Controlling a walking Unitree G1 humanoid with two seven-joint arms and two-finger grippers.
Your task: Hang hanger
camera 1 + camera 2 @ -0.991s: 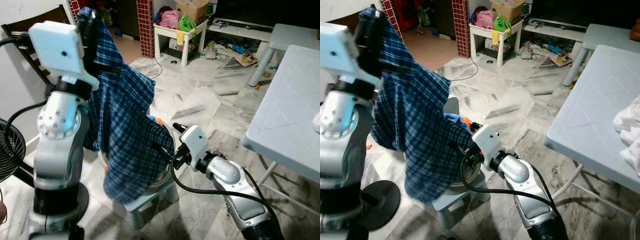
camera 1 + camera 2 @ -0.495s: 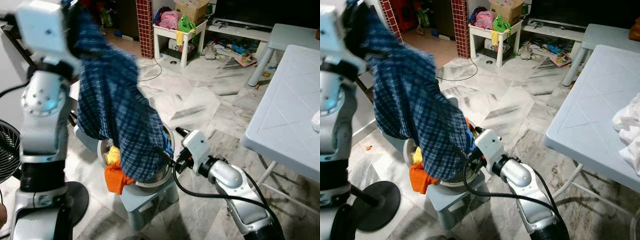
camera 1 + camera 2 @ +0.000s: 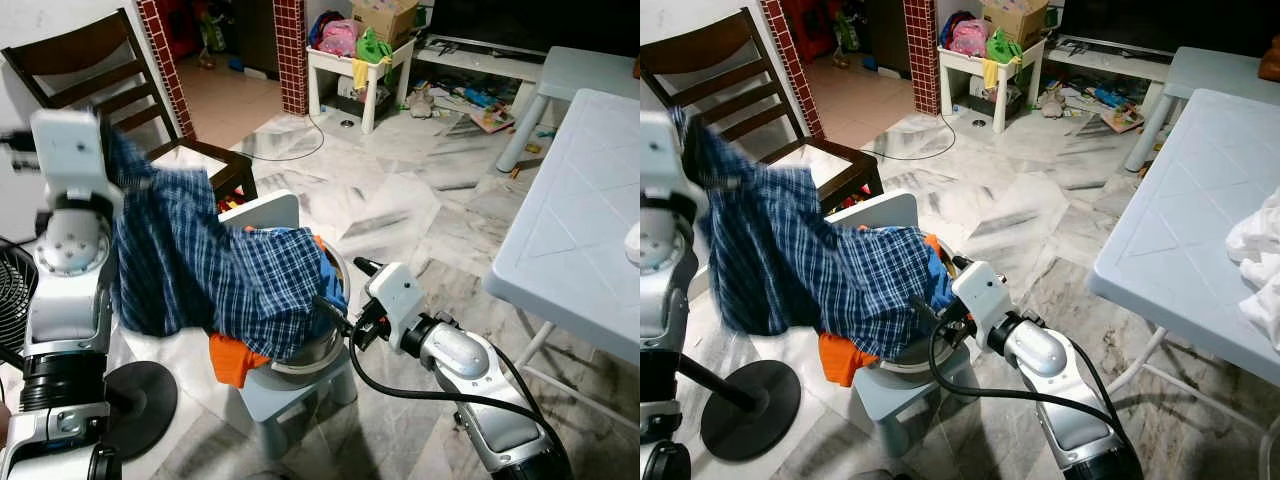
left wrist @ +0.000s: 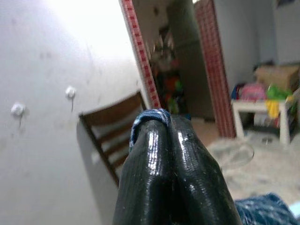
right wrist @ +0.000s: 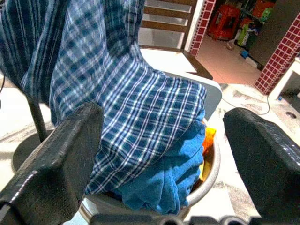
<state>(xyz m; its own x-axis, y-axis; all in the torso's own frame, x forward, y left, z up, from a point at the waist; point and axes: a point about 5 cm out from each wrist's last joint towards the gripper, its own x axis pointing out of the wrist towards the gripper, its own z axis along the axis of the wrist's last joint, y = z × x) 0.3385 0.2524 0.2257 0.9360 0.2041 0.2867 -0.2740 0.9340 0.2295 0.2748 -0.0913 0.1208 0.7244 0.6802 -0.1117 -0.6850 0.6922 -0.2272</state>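
The shirt (image 3: pixel 225 285) was a dark blue plaid with thin white lines, soft and rumpled. Its top edge was bunched in the left gripper (image 4: pixel 161 123), whose two black fingers (image 4: pixel 187 154) were pressed tight together on a small fold of the blue cloth at their tips. From there the shirt hung down beside the silver left arm and spread sideways, its lower part draped over a basin (image 3: pixel 315 350). No hanger could be made out in any view.

The basin was a round metal bowl on a small grey stool (image 3: pixel 285 395). Under the plaid cloth lay a bright blue garment (image 5: pixel 161 180), and an orange cloth (image 3: pixel 232 358) spilled over the rim on the side toward the left arm.

The right gripper (image 5: pixel 164 154) was held low just beside the basin, its fingers (image 5: pixel 58 159) spread wide apart with nothing between them. Ahead of those fingers the plaid shirt and the blue garment lay over the basin's rim, apart from both fingertips.

Behind the left gripper stood a dark wooden chair (image 3: pixel 110 75) against the white wall. A fan (image 3: pixel 18 300) with a round black base stood beside the left arm. A pale bench (image 3: pixel 585 220) stood well apart from the right arm, on the marble floor (image 3: pixel 400 200).
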